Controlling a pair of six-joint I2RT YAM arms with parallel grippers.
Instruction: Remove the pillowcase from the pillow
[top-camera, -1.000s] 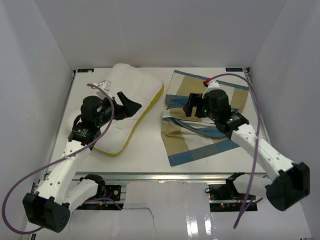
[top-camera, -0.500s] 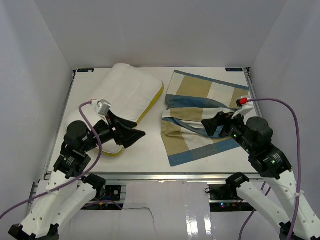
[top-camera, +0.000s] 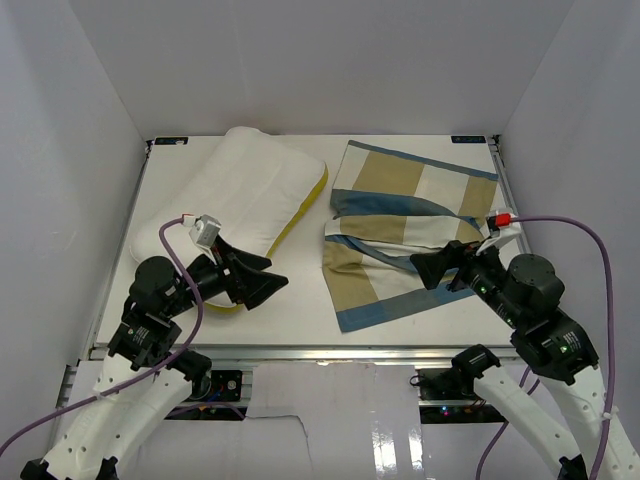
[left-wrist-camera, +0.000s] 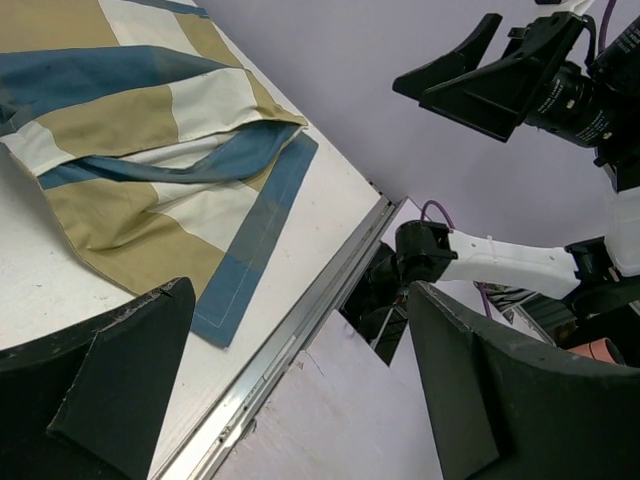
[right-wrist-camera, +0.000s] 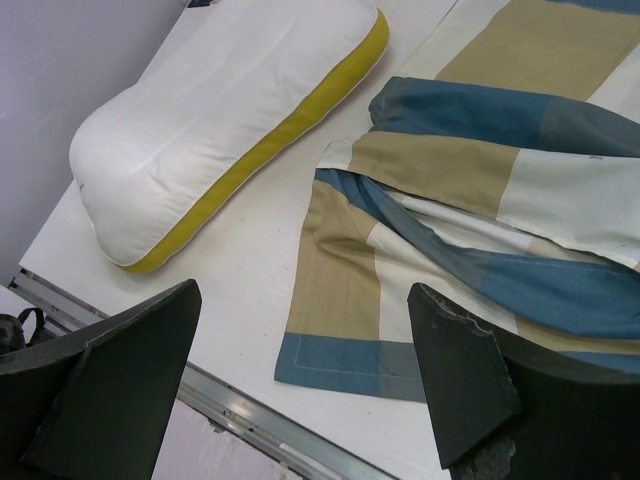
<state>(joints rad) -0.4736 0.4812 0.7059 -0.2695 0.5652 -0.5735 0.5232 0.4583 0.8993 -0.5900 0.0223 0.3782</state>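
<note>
You see left gripper (top-camera: 264, 281): jaws spread wide, nothing between them, pointing right, raised by pillow's near corner. Right gripper (top-camera: 428, 270): jaws likewise wide, empty, pointing left, above pillowcase's near right part. Checked pillowcase (top-camera: 395, 235) lies off pillow, rumpled and folded over across its middle, on right half of white table (top-camera: 290, 305), blue border toward you. Bare white pillow (top-camera: 250, 190) lies diagonal on left half, yellow piping facing pillowcase, strip of table between them.

pillowcase (right-wrist-camera: 470, 170): cut off by right wrist view's edges | pillow (top-camera: 250, 185): near corner hidden behind left gripper (top-camera: 272, 276)
</note>
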